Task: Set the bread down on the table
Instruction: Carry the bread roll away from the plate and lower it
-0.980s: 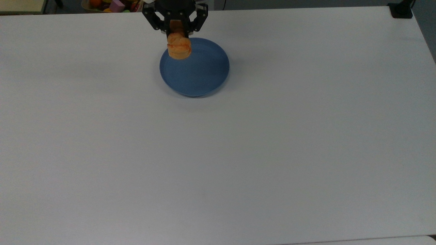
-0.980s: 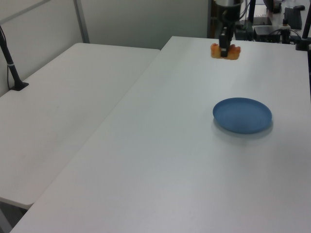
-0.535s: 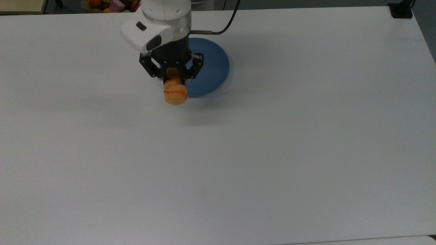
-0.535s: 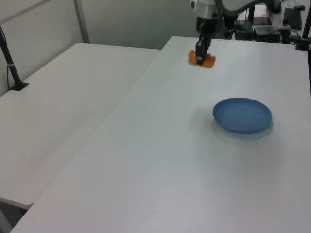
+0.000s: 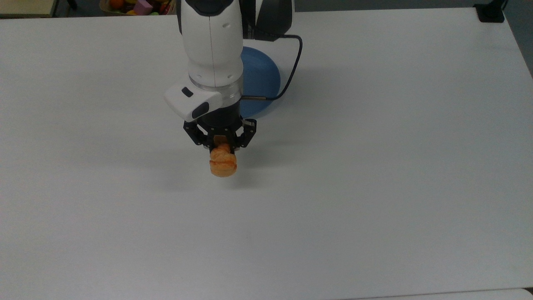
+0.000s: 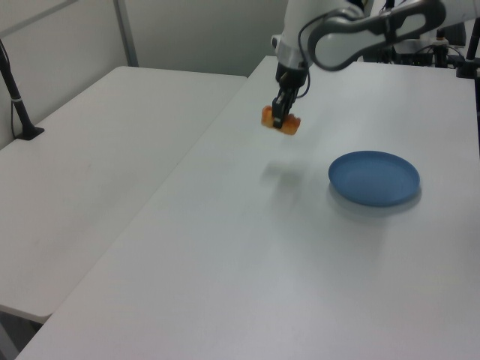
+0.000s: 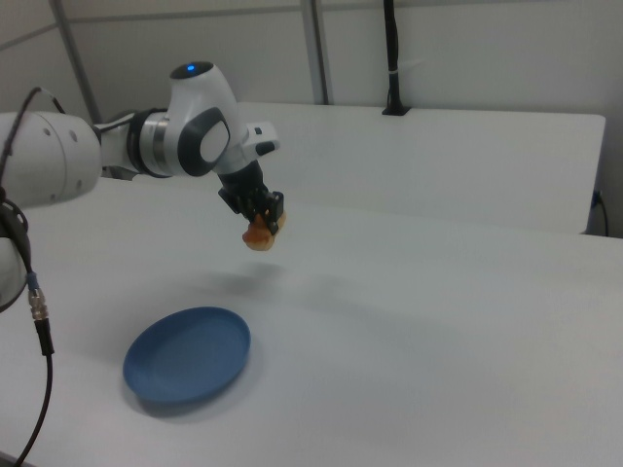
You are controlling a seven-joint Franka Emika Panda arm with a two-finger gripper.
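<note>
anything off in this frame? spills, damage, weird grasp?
Nothing stands out. The gripper holds the bread above the table, clear of the blue plate, which sits flat with nothing on it. No spill or damage visible. The arm's cable loops over the plate in the top view.

Arm (image 5: 212, 46): white glossy rounded shells, dark grey joint bands, small screw holes on shell. Blue light on top of joint (image 7: 190, 69). White flat flange block with two dark oval marks. Black cable (image 5: 291, 71) looping beside wrist. Gripper (image 5: 220, 143): black, angular linkage fingers.
</note>
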